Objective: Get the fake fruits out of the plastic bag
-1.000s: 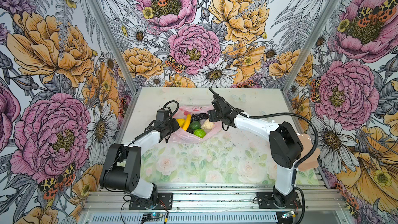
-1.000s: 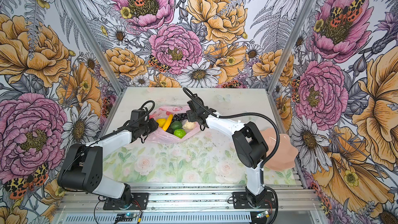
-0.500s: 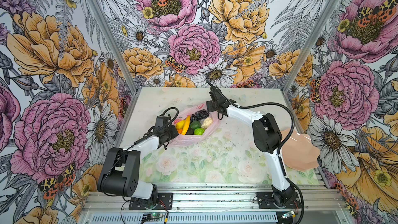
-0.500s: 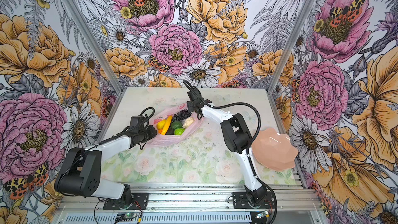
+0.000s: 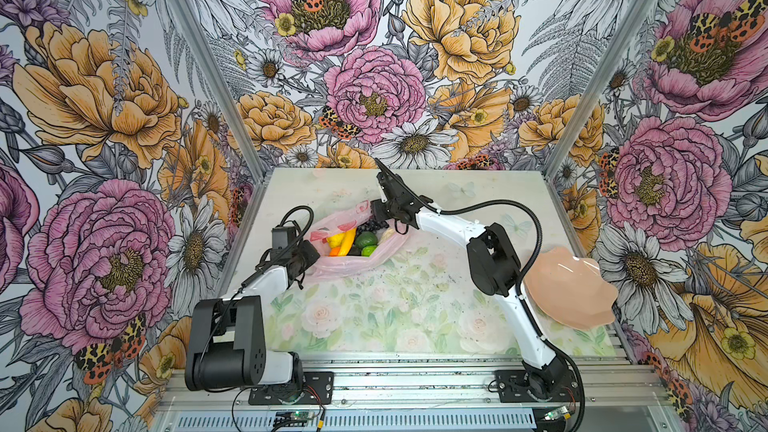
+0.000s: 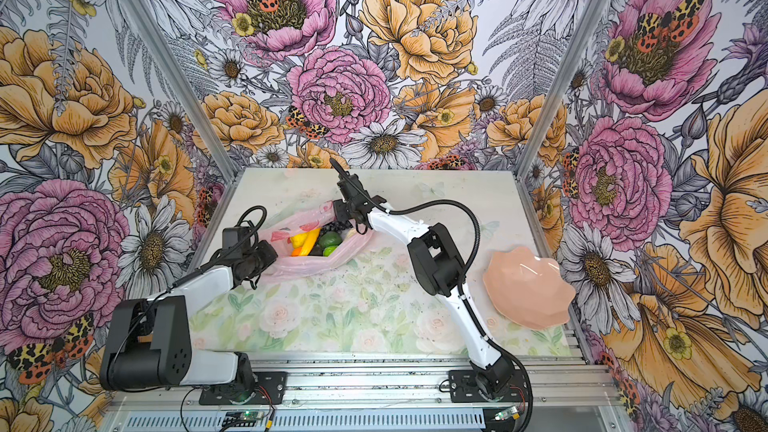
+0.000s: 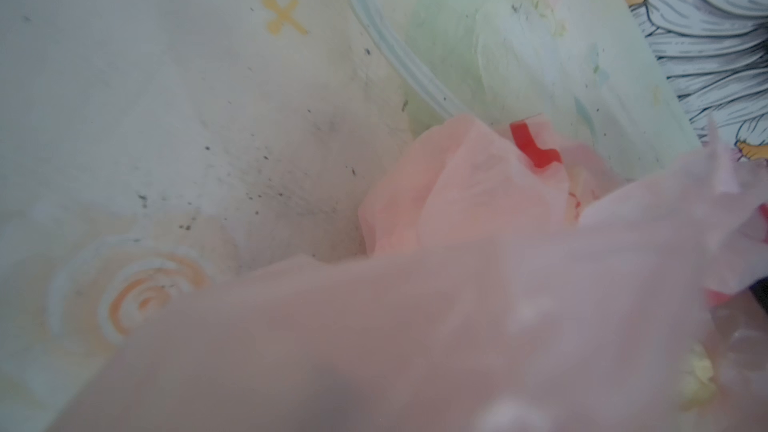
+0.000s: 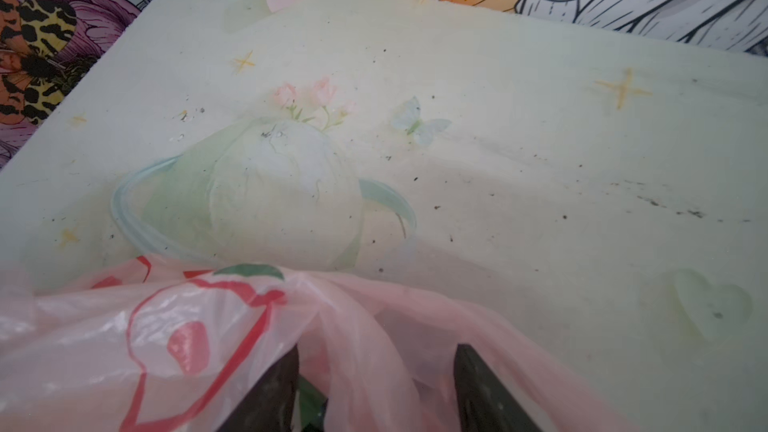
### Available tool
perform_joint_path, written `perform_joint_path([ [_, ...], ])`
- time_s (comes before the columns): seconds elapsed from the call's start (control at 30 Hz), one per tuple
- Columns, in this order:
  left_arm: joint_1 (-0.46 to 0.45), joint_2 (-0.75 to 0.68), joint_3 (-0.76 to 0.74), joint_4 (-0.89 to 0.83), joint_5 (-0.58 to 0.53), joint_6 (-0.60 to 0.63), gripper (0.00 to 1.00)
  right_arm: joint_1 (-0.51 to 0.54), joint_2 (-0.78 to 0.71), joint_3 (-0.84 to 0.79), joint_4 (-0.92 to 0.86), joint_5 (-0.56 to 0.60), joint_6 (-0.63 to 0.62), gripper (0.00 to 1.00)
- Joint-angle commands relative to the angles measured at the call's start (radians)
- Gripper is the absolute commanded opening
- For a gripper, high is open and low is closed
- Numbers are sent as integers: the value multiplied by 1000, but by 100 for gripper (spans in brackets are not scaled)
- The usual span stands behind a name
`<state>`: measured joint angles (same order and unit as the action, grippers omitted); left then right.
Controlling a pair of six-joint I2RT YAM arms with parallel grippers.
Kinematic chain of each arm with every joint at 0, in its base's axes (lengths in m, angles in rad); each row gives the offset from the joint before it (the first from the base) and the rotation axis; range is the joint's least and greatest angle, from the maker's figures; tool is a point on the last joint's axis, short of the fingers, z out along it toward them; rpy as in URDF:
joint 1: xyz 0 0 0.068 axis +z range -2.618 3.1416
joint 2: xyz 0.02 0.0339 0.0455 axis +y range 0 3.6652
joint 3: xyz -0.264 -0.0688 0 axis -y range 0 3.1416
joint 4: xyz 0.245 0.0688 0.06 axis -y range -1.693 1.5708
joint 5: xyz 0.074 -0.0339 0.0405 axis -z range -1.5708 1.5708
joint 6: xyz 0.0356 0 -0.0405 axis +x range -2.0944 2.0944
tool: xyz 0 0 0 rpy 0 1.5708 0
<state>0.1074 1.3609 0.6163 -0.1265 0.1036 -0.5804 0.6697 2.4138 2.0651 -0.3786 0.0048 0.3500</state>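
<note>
The pink plastic bag (image 5: 353,268) (image 6: 307,268) lies open-mouthed at the table's middle left in both top views. Inside show the fake fruits: a yellow banana (image 5: 348,238), dark grapes (image 5: 374,225), a dark green avocado-like piece (image 5: 365,239), a bright green one (image 5: 368,250) and an orange one (image 5: 334,251). My left gripper (image 5: 309,253) (image 6: 270,253) is at the bag's left rim, shut on the film; pink plastic (image 7: 457,305) covers its wrist view. My right gripper (image 5: 376,211) (image 8: 376,351) is at the far rim, fingers (image 8: 282,384) apart, with a strip of bag (image 8: 124,347) between them.
A peach wavy-edged dish (image 5: 569,288) (image 6: 528,288) sits at the table's right edge, beside the right arm's elbow. The floral walls close in the back and both sides. The printed mat (image 5: 374,317) lies in front of the bag.
The right gripper has moved left and back to the bag's far rim, and its jaws have narrowed. The left gripper has shifted slightly left with the bag. The dish is now fully visible.
</note>
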Motion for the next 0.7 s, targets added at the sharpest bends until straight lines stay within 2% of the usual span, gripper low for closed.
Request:
perform_joint_path([
  [0.0,39,-59,-19,43,-20,-14,18,19,-7,37,-12,-22,26,61],
  [0.13,-43,-71,-11,40,-5,10,19,18,-90,-39,-25,51,21,68],
  [0.3,-136,-102,-26,-26,-66,25,21,14,-215,-186,-24,124,-3,78],
  [0.47,-148,-131,-73,-34,-52,4,23,17,-283,-315,-22,145,9,78],
  [0.67,-138,-157,-107,-19,-56,38,24,18,-312,-367,-24,188,5,77],
])
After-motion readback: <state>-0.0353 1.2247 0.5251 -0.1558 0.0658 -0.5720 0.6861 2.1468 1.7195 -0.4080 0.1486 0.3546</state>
